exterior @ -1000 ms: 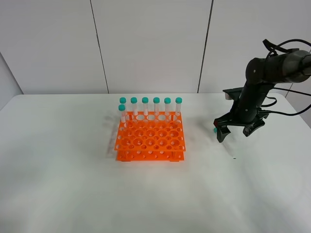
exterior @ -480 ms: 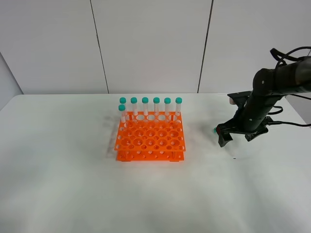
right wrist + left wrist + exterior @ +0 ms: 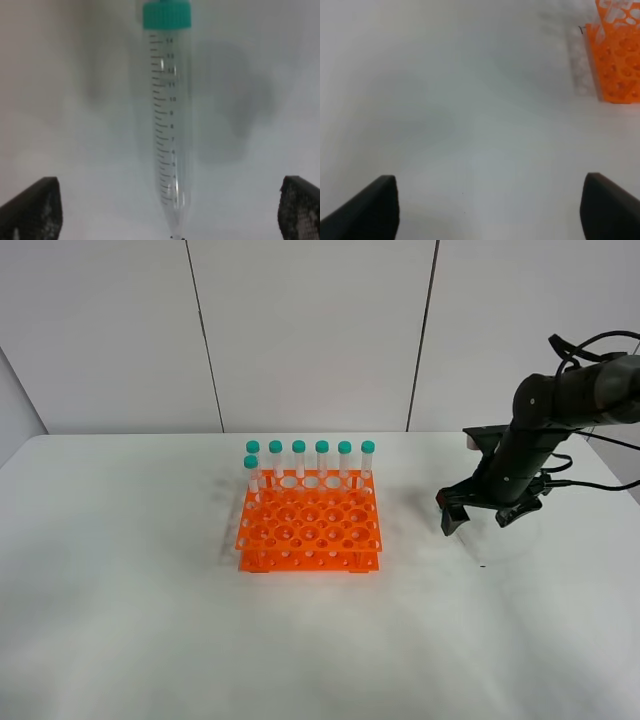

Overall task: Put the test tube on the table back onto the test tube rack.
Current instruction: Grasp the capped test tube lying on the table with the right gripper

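**Right gripper straddles the loose tube**

On my high feed the orange test tube rack (image 3: 310,530) sits mid-table. Seven other tubes (image 3: 322,458) stand upright in it: six along its 12 o'clock edge, one just in front at the 9 o'clock end. The test tube (image 3: 167,125) lies flat on the white table (image 3: 150,620), well out at the rack's 3 o'clock.

The right gripper (image 3: 478,519) is over it, spread wide. Its fingers stand on either side and do not touch the tube.

The left gripper (image 3: 487,210) is also spread, with nothing between its fingers but bare tabletop.
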`<state>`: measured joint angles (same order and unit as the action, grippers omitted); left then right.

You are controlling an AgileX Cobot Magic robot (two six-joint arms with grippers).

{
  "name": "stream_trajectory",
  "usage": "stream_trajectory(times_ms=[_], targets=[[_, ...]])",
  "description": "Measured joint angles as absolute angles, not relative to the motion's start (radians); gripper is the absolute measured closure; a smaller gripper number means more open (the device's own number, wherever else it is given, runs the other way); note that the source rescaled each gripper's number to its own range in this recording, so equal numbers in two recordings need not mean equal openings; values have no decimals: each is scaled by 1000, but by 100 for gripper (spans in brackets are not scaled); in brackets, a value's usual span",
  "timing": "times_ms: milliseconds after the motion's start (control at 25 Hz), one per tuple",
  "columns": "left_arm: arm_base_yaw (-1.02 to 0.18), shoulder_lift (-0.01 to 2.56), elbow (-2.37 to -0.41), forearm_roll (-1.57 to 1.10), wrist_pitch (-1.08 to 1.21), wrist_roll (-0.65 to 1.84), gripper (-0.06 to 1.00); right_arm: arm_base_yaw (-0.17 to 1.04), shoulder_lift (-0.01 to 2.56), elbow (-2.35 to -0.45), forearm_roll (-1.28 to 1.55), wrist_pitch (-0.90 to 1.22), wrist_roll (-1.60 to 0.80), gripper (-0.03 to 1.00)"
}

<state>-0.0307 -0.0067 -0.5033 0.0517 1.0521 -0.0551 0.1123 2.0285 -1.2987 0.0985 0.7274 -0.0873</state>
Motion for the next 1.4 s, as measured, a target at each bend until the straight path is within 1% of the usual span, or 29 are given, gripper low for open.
stream_trajectory(times_ms=[200,760,840,880,960,1000,1040,1080,1160,1200,1240,1400], targets=[[-31,-7,-503,52,1052,-55,-6,112,2051,-1321,98,759,-67,2],[-31,-7,-503,52,1052,-54,-6,112,2133,-1326,92,730,-67,2],[-31,-7,-503,52,1052,-54,-6,112,2134,-1326,90,730,-67,4],[-31,-7,-503,52,1052,-54,-6,112,2135,-1326,88,730,-67,8],[-31,-7,-503,52,1052,-54,-6,112,2135,-1326,84,730,-67,19],[-31,-7,-503,52,1052,-54,-6,112,2135,-1326,84,730,-67,28],[-31,-7,-503,52,1052,-54,-6,112,2135,-1326,84,730,-67,41],[-31,-7,-503,52,1052,-54,-6,112,2135,-1326,84,732,-67,58],[-31,-7,-503,52,1052,-54,-6,112,2137,-1326,79,737,-66,97],[-31,-7,-503,52,1052,-53,-6,112,2137,-1326,77,737,-66,91],[-31,-7,-503,52,1052,-53,-6,112,2137,-1326,73,737,-67,93],[-31,-7,-503,52,1052,-53,-6,112,2124,-1344,71,778,-75,93]])
